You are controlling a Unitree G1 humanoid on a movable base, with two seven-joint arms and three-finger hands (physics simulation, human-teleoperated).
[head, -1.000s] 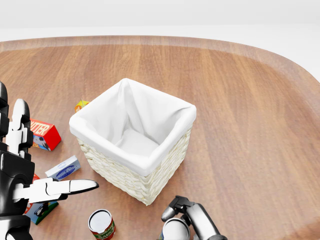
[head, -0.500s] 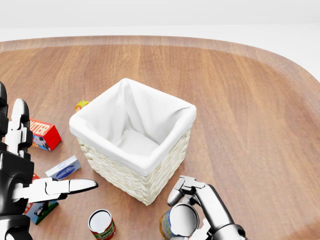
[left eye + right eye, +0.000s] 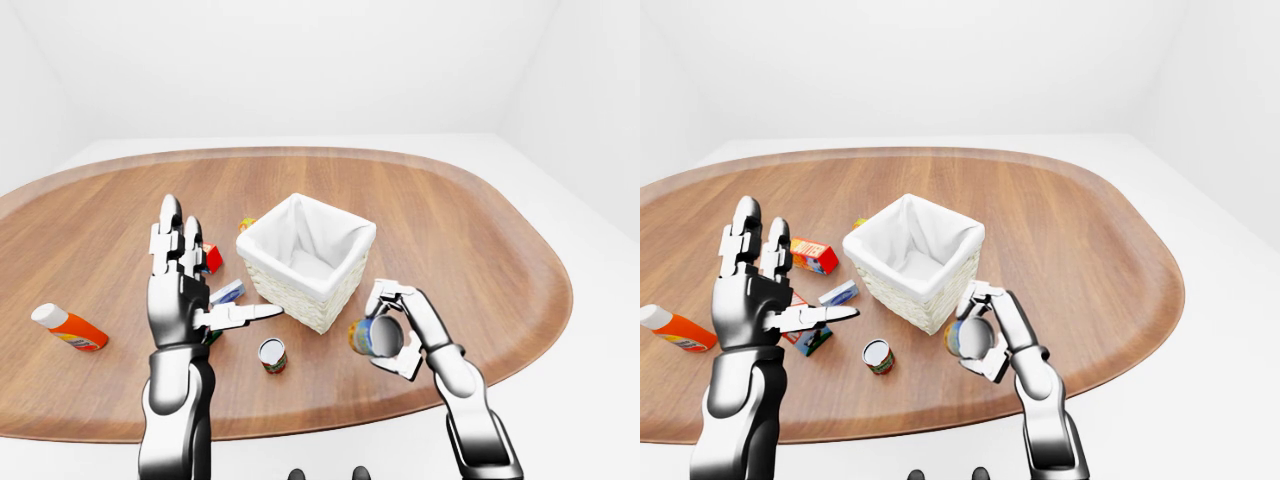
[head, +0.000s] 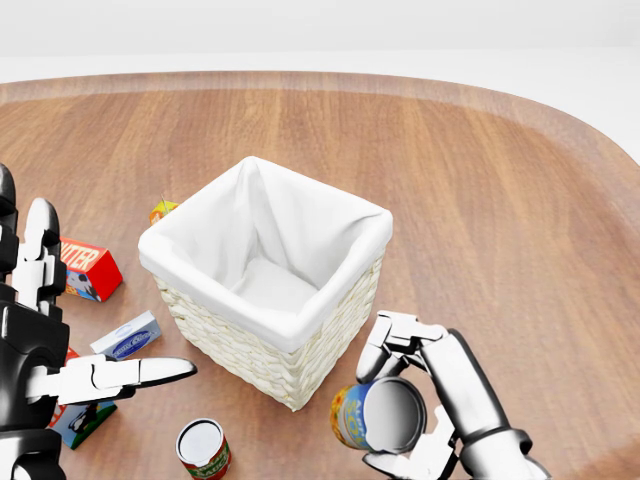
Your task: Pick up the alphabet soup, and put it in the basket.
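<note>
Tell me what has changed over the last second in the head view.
The right hand, shut on the alphabet soup can, has risen from the view's bottom edge up toward the basket, lifting the can with it. The left hand, the small can and the boxes stayed put.

A wide oval wooden table [image 3: 470, 230] fills the middle. On it stands a wicker basket [image 3: 305, 259] with white lining. To the right of the basket, the right hand [image 3: 400, 328] has its fingers closed round the alphabet soup [image 3: 370, 337] can, held tilted above the table. The left hand [image 3: 185, 290] is raised with fingers spread. Below the basket stands a small can [image 3: 271, 355], and an orange bottle [image 3: 68, 327] lies at the left.
</note>
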